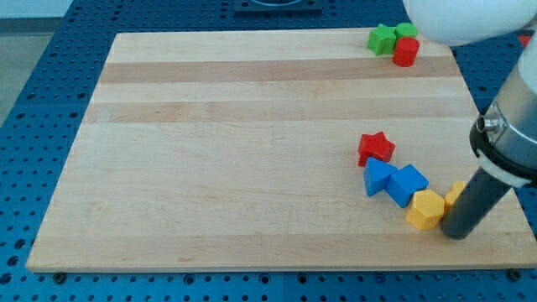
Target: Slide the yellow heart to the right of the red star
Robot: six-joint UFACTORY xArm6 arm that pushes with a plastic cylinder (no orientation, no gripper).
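Note:
The red star [376, 148] lies at the board's right, below the middle. Two blue blocks [379, 176] [409, 184] sit just below it, touching each other. A yellow block with angled sides [425, 209] lies at the lower right of the blue blocks. A second yellow block [455, 194] is right of it, mostly hidden behind my rod, so I cannot tell its shape. My tip [456, 235] rests on the board just right of the first yellow block and below the hidden one, touching or nearly touching both.
A green star [382, 39], a green block [407, 31] and a red cylinder [406, 52] cluster at the board's top right corner. The board's right edge [487, 168] is close to my rod. The arm's white body [470, 17] fills the view's top right.

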